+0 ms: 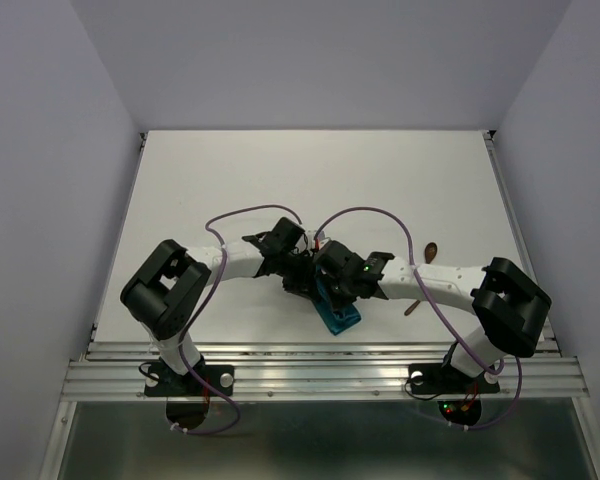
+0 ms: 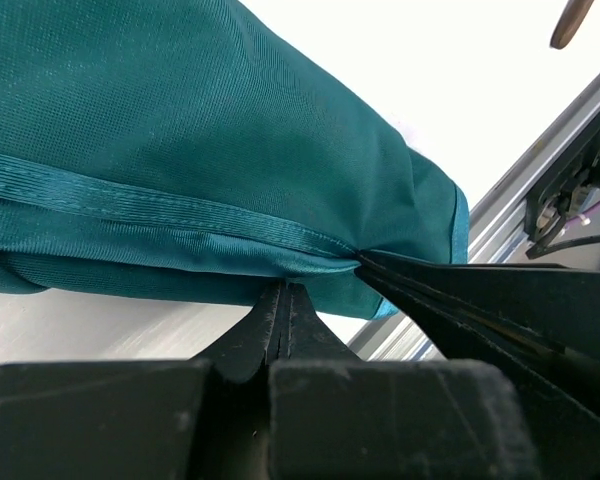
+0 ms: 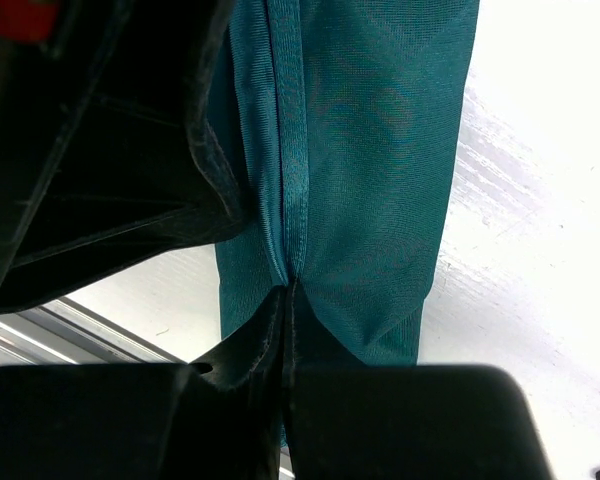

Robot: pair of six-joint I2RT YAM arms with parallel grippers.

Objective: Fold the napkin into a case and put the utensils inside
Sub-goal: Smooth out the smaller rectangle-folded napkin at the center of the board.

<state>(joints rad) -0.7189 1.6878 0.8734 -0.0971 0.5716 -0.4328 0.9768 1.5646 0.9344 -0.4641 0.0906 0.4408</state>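
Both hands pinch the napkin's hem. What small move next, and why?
Probably shift the napkin's hem slightly with the left hand while the right holds still: left hand and right hand are both shut on its hem, and it looks folded into a fairly flat strip.

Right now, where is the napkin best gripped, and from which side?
Probably the stitched hem of the napkin, approached edge-on from the hem side: that band is a thicker ridge along the folded cloth's border. The left gripper and right gripper are both shut along that edge.

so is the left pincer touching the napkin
Touching. In the left wrist view the left pincer is shut on the napkin at its hemmed edge, no gap.
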